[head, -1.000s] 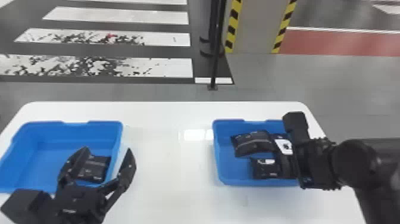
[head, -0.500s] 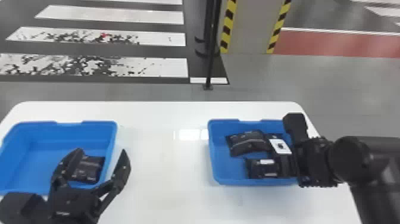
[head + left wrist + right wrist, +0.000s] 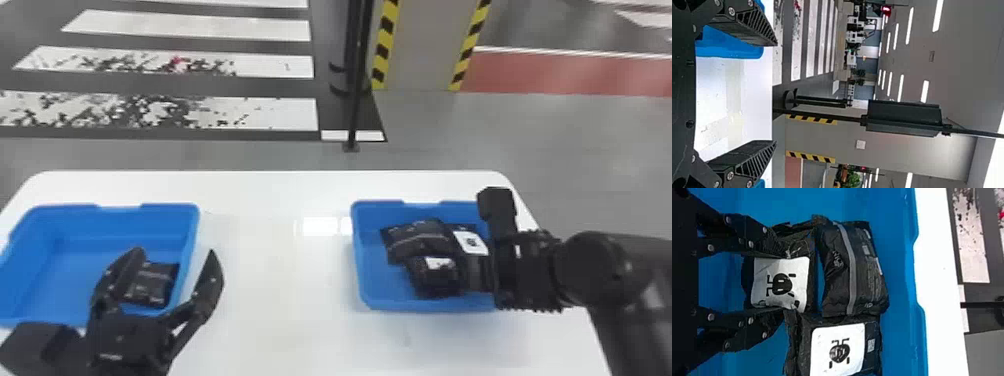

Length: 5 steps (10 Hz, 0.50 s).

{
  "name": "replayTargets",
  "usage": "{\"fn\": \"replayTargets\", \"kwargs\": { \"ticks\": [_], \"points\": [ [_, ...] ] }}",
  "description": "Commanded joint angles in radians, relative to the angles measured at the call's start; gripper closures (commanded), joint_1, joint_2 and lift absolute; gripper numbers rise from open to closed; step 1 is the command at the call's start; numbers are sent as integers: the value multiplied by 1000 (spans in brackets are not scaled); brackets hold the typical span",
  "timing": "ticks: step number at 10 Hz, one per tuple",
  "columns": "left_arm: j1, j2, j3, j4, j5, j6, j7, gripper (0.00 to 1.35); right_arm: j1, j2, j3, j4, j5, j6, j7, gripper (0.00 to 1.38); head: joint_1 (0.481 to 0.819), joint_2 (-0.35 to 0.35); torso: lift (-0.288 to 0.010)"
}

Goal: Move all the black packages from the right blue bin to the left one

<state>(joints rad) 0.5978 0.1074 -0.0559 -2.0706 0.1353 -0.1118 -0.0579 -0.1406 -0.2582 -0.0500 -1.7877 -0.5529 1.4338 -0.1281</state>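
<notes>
"How are the arms posed?"

"The left end effector (image 3: 175,251) points forward, its fingers spread wide astride the inner wall of the left bin (image 3: 120,212), and one dark package (image 3: 152,282) lies in that bin between them. The right arm (image 3: 595,267) comes in from the side, its end effector (image 3: 506,270) pointing steeply down into the right bin (image 3: 417,304)"

"Holding anything?"

"Yes, the right fingers pinch a black package (image 3: 781,282) from both sides, label up and buckled"

"Which way does it lie?"

"Its long axis looks to run from finger to finger, though they partly cover its ends. Just beyond the fingertips, the grey-striped package (image 3: 852,270) lies crosswise, parallel to that line"

"And the third?"

"The other labelled package (image 3: 838,348) sits just to the right of the fingers, label up, its long axis running forward, away from the robot"
</notes>
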Motion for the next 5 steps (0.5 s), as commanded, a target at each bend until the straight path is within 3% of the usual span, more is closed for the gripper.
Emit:
{"fn": "replayTargets", "kwargs": {
  "ticks": [1, 5],
  "points": [
    [-1, 0, 0, 3, 0, -11, 0, 160, 55, 8, -8, -67, -23, -84, -1, 1151, 695, -78, -132],
    [3, -5, 6, 5, 26, -75, 3, 160, 172, 13, -22, -192, -183, -347, 47, 1151, 695, -23, -132]
  ]
}}
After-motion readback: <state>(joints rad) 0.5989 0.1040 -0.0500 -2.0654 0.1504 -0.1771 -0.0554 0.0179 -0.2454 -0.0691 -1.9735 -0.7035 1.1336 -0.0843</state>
